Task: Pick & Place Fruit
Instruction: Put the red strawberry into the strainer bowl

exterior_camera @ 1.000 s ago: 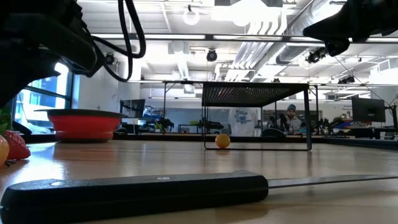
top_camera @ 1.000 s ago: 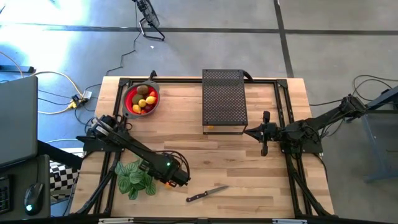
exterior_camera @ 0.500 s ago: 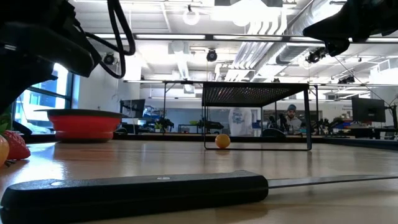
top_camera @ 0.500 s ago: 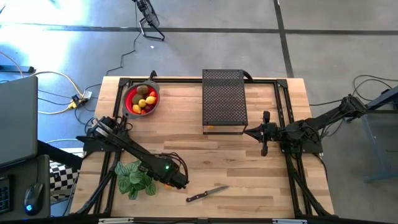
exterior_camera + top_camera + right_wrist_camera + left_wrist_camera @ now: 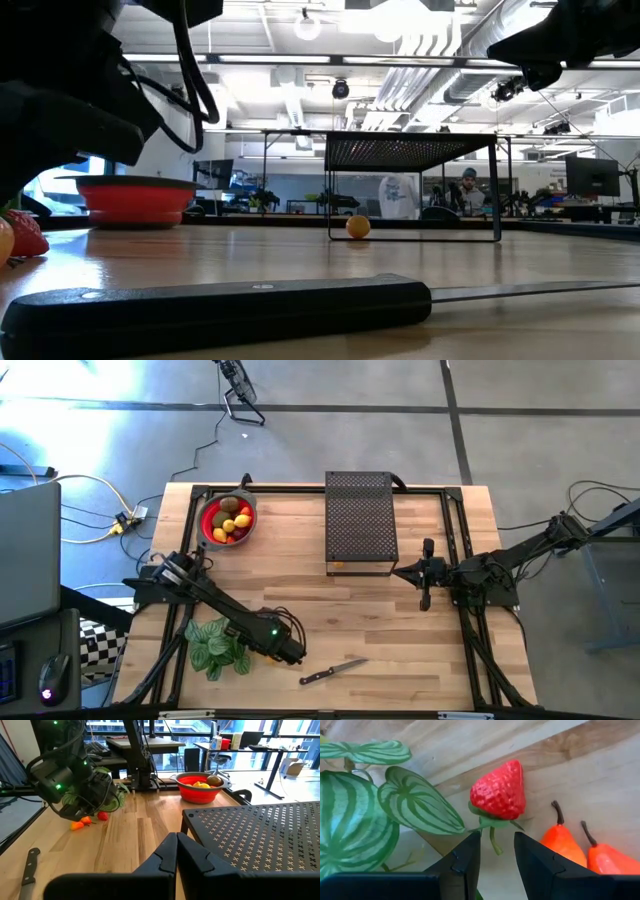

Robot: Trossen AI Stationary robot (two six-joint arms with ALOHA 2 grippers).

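A red strawberry (image 5: pixel 499 792) with a green stem lies on the wood beside two small orange pears (image 5: pixel 565 845) and the striped leafy plant (image 5: pixel 365 805). My left gripper (image 5: pixel 496 856) is open just in front of the strawberry, and the stem lies between its fingertips. In the high view it sits near the table's near edge (image 5: pixel 290 652), right of the plant (image 5: pixel 215 645). More fruit fills the red bowl (image 5: pixel 228 520). A small orange fruit (image 5: pixel 357 226) rests under the black mesh rack (image 5: pixel 360 520). My right gripper (image 5: pixel 176 851) waits shut at the table's right, beside the rack.
A black-handled knife (image 5: pixel 333 672) lies near the near edge, right of my left gripper, and fills the low view's foreground (image 5: pixel 220 300). The rack stands at the far middle. Bare wood lies between the rack, the knife and the right arm (image 5: pixel 480 572).
My left arm has sunk a little and drawn toward the near edge by the plant; it grows larger at the left of the low view. The fruit, the knife and the right arm have kept still.
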